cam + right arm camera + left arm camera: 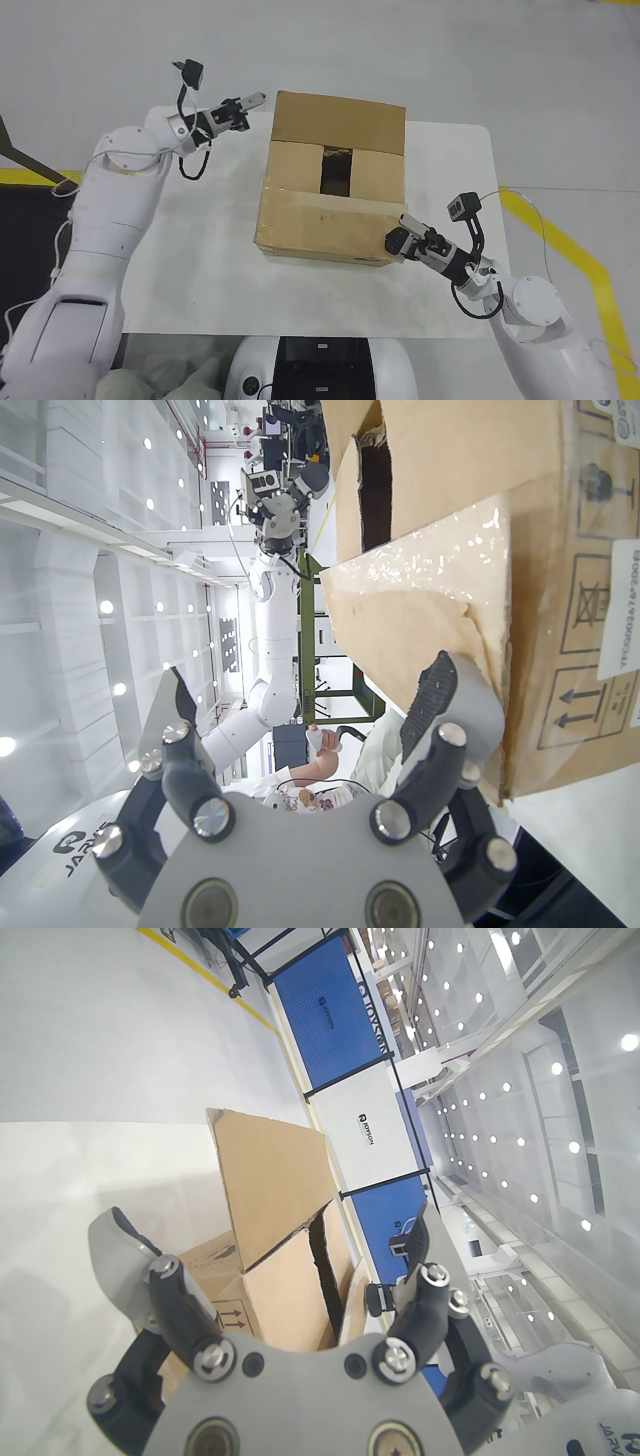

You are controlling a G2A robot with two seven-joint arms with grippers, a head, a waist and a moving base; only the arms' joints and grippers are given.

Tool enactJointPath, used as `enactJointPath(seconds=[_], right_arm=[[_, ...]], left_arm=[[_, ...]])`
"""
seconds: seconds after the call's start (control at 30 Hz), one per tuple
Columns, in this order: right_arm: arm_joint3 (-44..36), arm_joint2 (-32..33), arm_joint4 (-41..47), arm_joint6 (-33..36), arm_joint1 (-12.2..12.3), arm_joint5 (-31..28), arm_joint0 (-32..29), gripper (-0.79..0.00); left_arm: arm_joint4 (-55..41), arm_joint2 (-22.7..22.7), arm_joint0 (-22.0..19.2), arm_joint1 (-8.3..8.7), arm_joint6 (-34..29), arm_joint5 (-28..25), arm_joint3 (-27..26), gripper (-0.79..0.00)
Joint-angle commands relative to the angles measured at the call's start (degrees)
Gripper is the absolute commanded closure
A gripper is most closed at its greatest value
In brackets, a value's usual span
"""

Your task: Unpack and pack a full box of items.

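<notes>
Pale grey floor [560, 60], yellow line [25, 176], blue partition panels [310, 1043]

**A:** so what's on your tabletop [200, 250]?

**B:** you've got one cardboard box [330, 215] sitting flat on the white top, roughly centred, a bit nearer the far edge. Its top flaps are partly open, with a dark gap between them.

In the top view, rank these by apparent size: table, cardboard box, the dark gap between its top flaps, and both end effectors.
1. Table
2. Cardboard box
3. Left end effector and right end effector: they look about alike, so no ranking between them.
4. Dark gap between the flaps
</notes>
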Motion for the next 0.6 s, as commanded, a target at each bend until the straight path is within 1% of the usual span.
enactJointPath(seconds=[0.0,0.1,0.13,0.57], right_arm=[[0.00,0.00,0.00,0.00,0.00,0.00,0.00,-0.785],[0.00,0.00,0.00,0.00,0.00,0.00,0.00,-0.785],[0.00,0.00,0.00,0.00,0.00,0.00,0.00,-0.785],[0.00,0.00,0.00,0.00,0.00,0.00,0.00,-0.785]], left_arm=[[0.83,2.20,-1.58,-0.74,1.44,-0.97,2.46,-0.785],[1.01,4.68,-3.68,-1.72,1.62,-2.22,5.50,-0.785],[0.94,4.90,-3.89,-1.81,1.51,-2.32,5.82,-0.785],[0.94,4.90,-3.89,-1.81,1.51,-2.32,5.82,-0.785]])
